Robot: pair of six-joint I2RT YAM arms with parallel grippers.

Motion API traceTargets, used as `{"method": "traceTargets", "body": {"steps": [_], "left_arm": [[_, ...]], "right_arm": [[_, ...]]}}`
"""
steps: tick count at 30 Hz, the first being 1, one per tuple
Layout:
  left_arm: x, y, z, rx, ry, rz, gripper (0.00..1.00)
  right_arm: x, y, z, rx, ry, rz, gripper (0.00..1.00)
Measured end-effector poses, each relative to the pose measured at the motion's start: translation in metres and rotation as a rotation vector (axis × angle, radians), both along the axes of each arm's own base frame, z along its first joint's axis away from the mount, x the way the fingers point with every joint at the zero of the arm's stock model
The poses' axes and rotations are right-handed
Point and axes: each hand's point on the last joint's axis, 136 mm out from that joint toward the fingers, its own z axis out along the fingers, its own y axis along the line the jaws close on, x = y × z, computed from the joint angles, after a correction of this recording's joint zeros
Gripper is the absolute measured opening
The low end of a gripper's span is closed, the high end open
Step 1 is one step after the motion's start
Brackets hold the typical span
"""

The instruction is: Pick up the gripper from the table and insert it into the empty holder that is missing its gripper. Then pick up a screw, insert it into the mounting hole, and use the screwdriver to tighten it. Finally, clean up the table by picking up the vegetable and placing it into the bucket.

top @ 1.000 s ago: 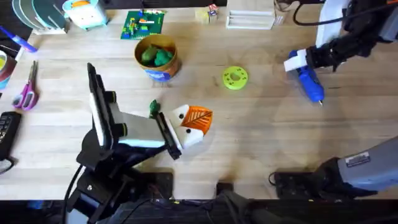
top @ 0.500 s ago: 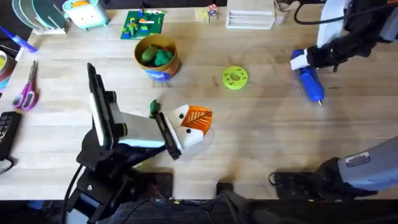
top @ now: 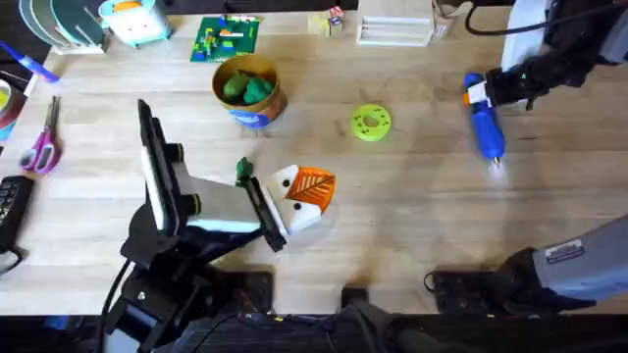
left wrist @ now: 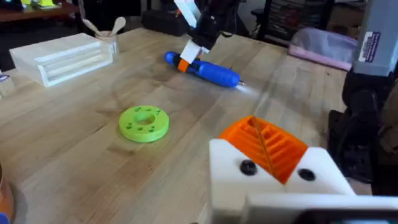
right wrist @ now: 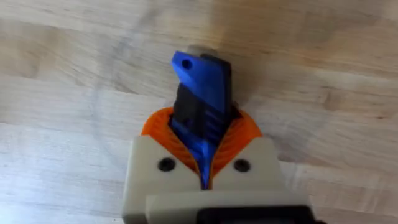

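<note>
Orange pads of the right fingers (right wrist: 205,158) are squeezed on the blue screwdriver (top: 484,123), holding it at its back end. Its thin metal tip points toward the near edge of the desk (top: 412,216), and the tool sits by the far right corner, low over the wood. I cannot tell if it touches the wood.

The left fingers (top: 306,196) are pressed together with nothing between them, near the middle of the desk. A small dark-green vegetable (top: 242,172) lies just beside the left arm, on its far side. The tan bucket (top: 247,93) stands toward the far edge, and it has green things inside. A lime-green disc (top: 370,123) lies between the bucket and the screwdriver. Purple scissors (top: 42,145) lie by the left edge
</note>
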Motion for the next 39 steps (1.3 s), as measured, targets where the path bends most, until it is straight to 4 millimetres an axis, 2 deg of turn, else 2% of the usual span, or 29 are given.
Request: {"method": "traceTargets", "body": {"steps": [4, 6, 12, 15, 17, 22, 28, 30, 33, 36, 39], "left_arm": [[0.000, 0.000, 0.000, 0.000, 0.000, 0.000, 0.009], [0.000, 0.000, 0.000, 0.000, 0.000, 0.000, 0.009], [0.000, 0.000, 0.000, 0.000, 0.000, 0.000, 0.009], [0.000, 0.000, 0.000, 0.000, 0.000, 0.000, 0.009], [0.000, 0.000, 0.000, 0.000, 0.000, 0.000, 0.009], [0.000, 0.000, 0.000, 0.000, 0.000, 0.000, 0.009], [0.000, 0.000, 0.000, 0.000, 0.000, 0.000, 0.009], [0.000, 0.000, 0.000, 0.000, 0.000, 0.000, 0.009], [0.000, 0.000, 0.000, 0.000, 0.000, 0.000, 0.009], [0.000, 0.000, 0.000, 0.000, 0.000, 0.000, 0.009], [0.000, 0.000, 0.000, 0.000, 0.000, 0.000, 0.009]], "right_arm": [[0.004, 0.000, 0.018, -0.007, -0.046, 0.001, 0.024], [0.007, 0.000, 0.039, -0.018, -0.098, 0.003, 0.024], [0.004, 0.005, 0.131, -0.043, -0.317, -0.011, 0.024], [-0.010, 0.014, 0.172, -0.013, -0.401, -0.020, 0.024], [-0.023, 0.021, 0.190, 0.020, -0.428, -0.033, 0.024], [-0.054, 0.037, 0.209, 0.085, -0.453, -0.049, 0.024], [-0.087, 0.056, 0.207, 0.183, -0.578, -0.081, 0.024], [-0.095, 0.068, 0.215, 0.239, -0.680, -0.070, 0.024], [-0.103, 0.095, 0.243, 0.333, -0.866, -0.001, 0.024], [-0.116, 0.131, 0.279, 0.459, -1.042, 0.118, 0.024], [-0.132, 0.169, 0.304, 0.597, -1.130, 0.242, 0.024]]}}
